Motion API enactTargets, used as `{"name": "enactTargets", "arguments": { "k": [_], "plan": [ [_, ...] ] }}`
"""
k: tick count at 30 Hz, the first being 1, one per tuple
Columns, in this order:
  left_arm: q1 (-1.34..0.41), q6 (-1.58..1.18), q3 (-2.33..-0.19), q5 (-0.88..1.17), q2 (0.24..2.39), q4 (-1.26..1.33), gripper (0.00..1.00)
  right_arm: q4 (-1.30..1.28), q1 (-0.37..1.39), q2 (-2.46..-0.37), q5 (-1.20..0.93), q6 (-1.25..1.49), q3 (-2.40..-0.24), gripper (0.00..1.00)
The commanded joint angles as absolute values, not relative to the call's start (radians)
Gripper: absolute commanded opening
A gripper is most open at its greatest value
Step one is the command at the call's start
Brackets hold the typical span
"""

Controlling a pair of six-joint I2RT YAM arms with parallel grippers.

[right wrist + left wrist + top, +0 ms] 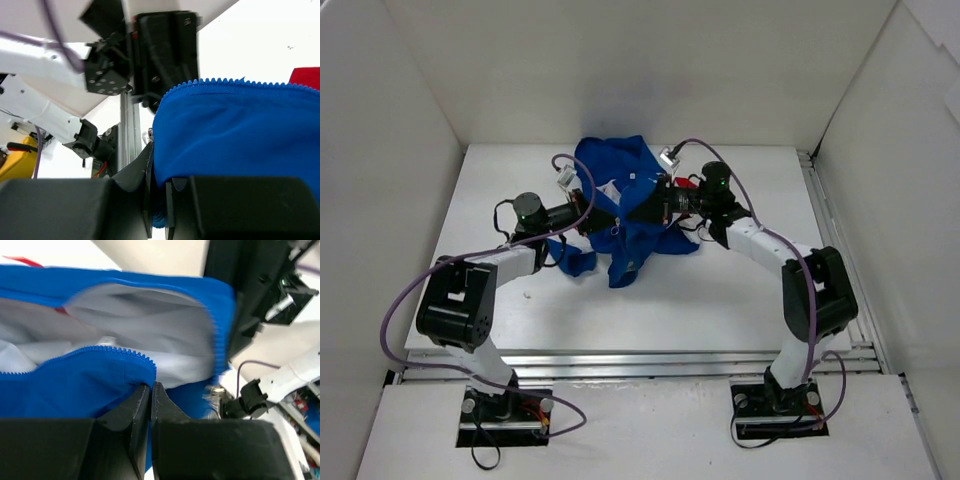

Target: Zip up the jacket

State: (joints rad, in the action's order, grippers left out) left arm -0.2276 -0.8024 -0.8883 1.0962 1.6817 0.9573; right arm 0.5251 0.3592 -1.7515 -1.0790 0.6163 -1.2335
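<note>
Jacket (625,215) sits centre, slightly upper, in the top view. It is bunched and blue, held up off the white table (720,290) between the two grippers, with loose folds hanging down to the table at lower centre. A bit of red panel (688,183) shows at its right edge.

Left wrist view: jacket (75,385) fills the left and middle of the frame, front open. Pale lining (150,310) shows inside, and zipper teeth (115,352) run along the blue edge from centre left to centre. Left gripper (150,390) is at bottom centre, fingers pressed together with almost no gap, nipping the blue edge right where the teeth end.

Right wrist view: jacket (235,130) fills the centre right. Zipper teeth (225,82) run along its top edge and the red panel (305,77) is at far right. Right gripper (157,200) is at bottom centre, clamped nearly closed on blue fabric that shows in the slit between the fingers.

Top view pose: left arm (470,290) rises from its base at lower left, elbow bent, forearm reaching right, left gripper (588,215) at the jacket's left side. Right arm (810,285) rises from lower right, elbow out right, forearm reaching left, right gripper (650,205) in the jacket's upper right. The grippers face each other, close together, wrists roughly level.
</note>
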Motion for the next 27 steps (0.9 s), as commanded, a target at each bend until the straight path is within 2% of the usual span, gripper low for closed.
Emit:
{"name": "enactTargets", "arguments": {
  "k": [1, 2, 5, 14, 18, 24, 27],
  "plan": [
    [-0.199, -1.004, -0.905, 1.134, 1.683, 1.46, 0.0, 0.67, 0.348, -1.606, -1.112, 0.578, -1.212, 0.0],
    [-0.187, -1.067, -0.905, 1.134, 1.725, 1.579, 0.0, 0.67, 0.342, -1.585, -1.106, 0.575, -1.181, 0.0],
    [-0.175, -1.146, -0.913, 1.129, 1.752, 1.675, 0.0, 0.67, 0.339, -1.574, -1.104, 0.572, -1.161, 0.0],
    [-0.175, -1.149, -0.922, 1.135, 1.707, 1.634, 0.0, 0.672, 0.316, -1.594, -1.106, 0.574, -1.166, 0.0],
    [-0.175, -1.094, -0.93, 1.14, 1.661, 1.542, 0.0, 0.672, 0.314, -1.611, -1.098, 0.572, -1.178, 0.0],
    [-0.193, -0.888, -0.922, 1.094, 1.548, 1.215, 0.0, 0.673, 0.316, -1.631, -1.097, 0.58, -1.204, 0.0],
    [-0.202, -0.85, -0.933, 1.094, 1.532, 1.171, 0.0, 0.676, 0.314, -1.637, -1.098, 0.584, -1.213, 0.0]
  ]
}}
